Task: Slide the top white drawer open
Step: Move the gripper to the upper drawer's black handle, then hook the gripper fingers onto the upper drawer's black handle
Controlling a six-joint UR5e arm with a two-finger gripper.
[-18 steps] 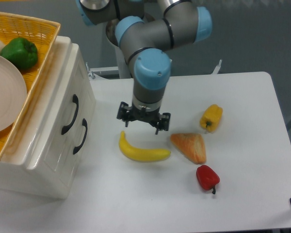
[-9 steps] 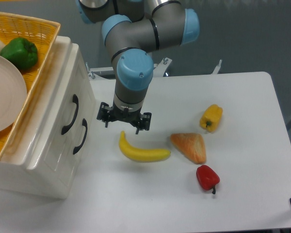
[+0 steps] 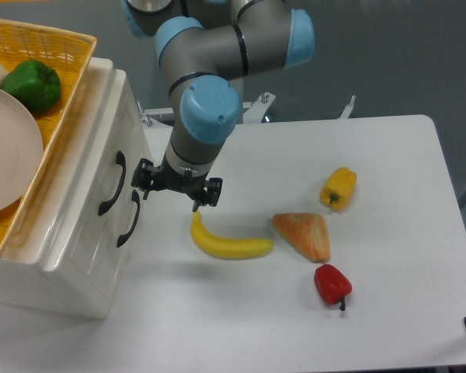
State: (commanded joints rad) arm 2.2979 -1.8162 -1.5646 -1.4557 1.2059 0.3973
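The top white drawer [image 3: 99,169] sits shut in the cream cabinet at the left, its black curved handle [image 3: 113,183] facing the table. The lower drawer's handle [image 3: 130,218] is just below and to the right of it. My gripper [image 3: 170,198] points down over the table just right of the two handles, level with them and a short gap away. Its fingers are spread open with nothing between them. It touches neither handle.
A yellow basket [image 3: 70,93] on the cabinet holds a white plate [image 3: 4,151] and a green pepper [image 3: 33,84]. On the table lie a banana [image 3: 227,241] right under the gripper, a piece of bread [image 3: 304,235], a yellow pepper [image 3: 339,188] and a red pepper [image 3: 332,284].
The arm has swung left across the table, carrying the open gripper from above the banana's middle to beside the drawer handles. Nothing else has moved.
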